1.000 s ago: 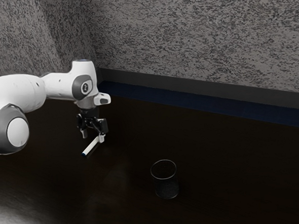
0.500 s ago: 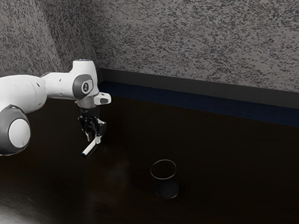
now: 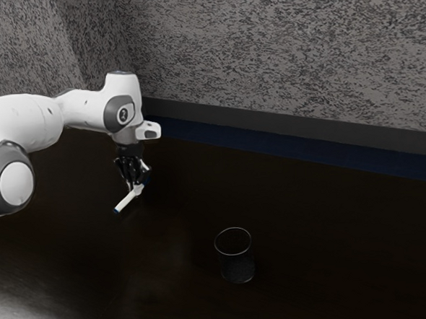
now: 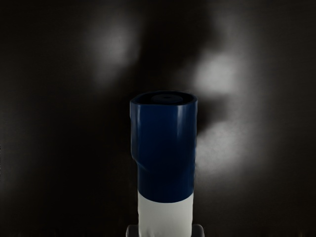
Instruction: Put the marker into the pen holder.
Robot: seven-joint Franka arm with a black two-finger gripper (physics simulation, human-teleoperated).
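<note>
My gripper point(image 3: 135, 184) is shut on the white marker point(image 3: 126, 202) near its upper end, a little above the table. The marker slants, its small blue tip pointing down to the exterior view's lower left. In the wrist view the marker's blue cap point(image 4: 164, 148) stands up large above its white barrel point(image 4: 166, 217), with a fingertip at each side of the barrel. The pen holder point(image 3: 237, 267), a clear round cup with a dark lower part, stands upright on the table, apart from the gripper, toward the exterior view's lower right.
The dark table point(image 3: 334, 246) stretches around the pen holder. Behind it run a blue strip point(image 3: 292, 148) and a grey mottled wall point(image 3: 286, 54).
The fingers have closed on the marker from both sides. Hand and marker have since risen slightly off the table. The pen holder has stayed put.
</note>
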